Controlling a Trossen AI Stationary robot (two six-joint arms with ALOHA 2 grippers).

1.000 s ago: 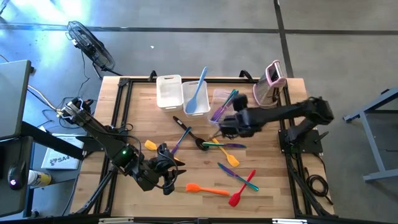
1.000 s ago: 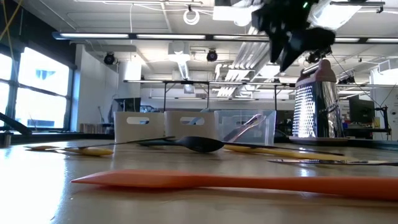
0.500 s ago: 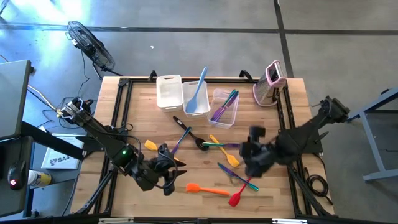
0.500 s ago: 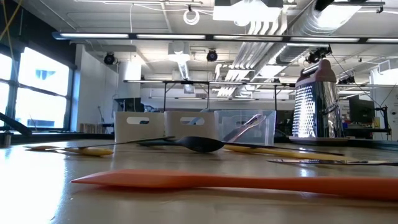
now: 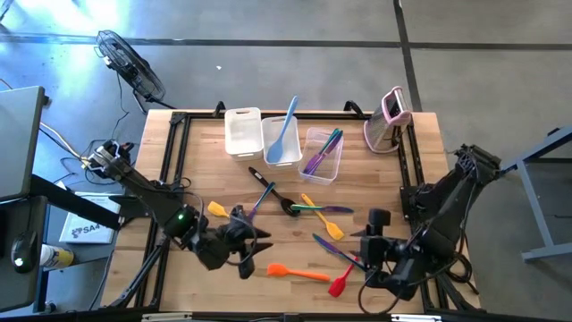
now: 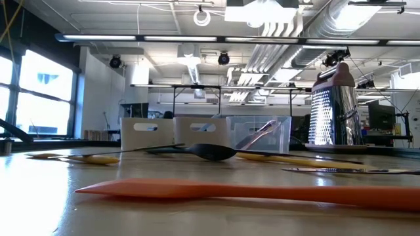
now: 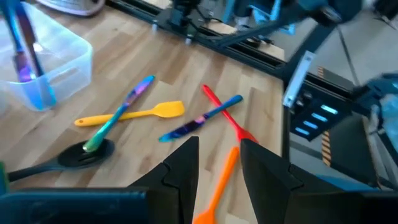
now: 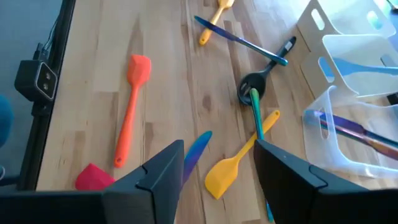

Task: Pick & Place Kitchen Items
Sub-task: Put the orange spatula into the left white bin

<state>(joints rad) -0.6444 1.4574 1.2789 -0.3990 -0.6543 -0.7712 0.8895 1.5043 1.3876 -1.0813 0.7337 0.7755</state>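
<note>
Both jaws released: left gripper (image 7: 217,163) hides part of the orange spatula (image 7: 217,185) (right gripper (image 8: 217,163) empty).

Utensil-strewn wooden table (image 5: 201,174), three tubs (image 5: 243,131)

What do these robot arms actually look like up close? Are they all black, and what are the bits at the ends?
Both arms are dark, jointed and nearly black. The left arm carries a small green light and loose dark cables near its base. Each ends in two dark, wedge-shaped jaws: the left gripper and right gripper look alike, matte and angular, with no markings showing.
</note>
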